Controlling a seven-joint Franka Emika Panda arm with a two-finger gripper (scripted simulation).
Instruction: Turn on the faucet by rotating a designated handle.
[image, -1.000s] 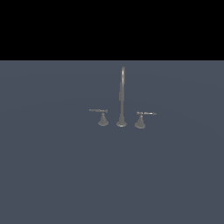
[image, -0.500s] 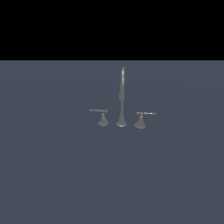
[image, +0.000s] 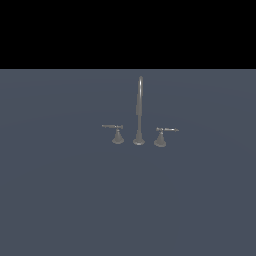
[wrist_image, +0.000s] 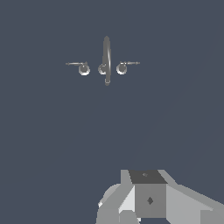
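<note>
The faucet (image: 139, 110) is a small grey set standing on the flat blue-grey ground: a tall thin gooseneck spout on a round foot, with a lever handle on each side. The handle (image: 161, 136) stands on the exterior view's right of the spout, and its thin lever points rightward. From above, the wrist view shows the faucet (wrist_image: 106, 59) and the handle (wrist_image: 122, 67) far ahead of my gripper (wrist_image: 148, 199). Only grey blocks of the gripper show at that frame's edge, its fingertips among them. The arm is absent from the exterior view.
A twin handle (image: 117, 134) stands on the other side of the spout with its lever pointing leftward, also seen as the twin handle (wrist_image: 83, 68) in the wrist view. The blue-grey ground (image: 65, 190) stretches all around, under a black band.
</note>
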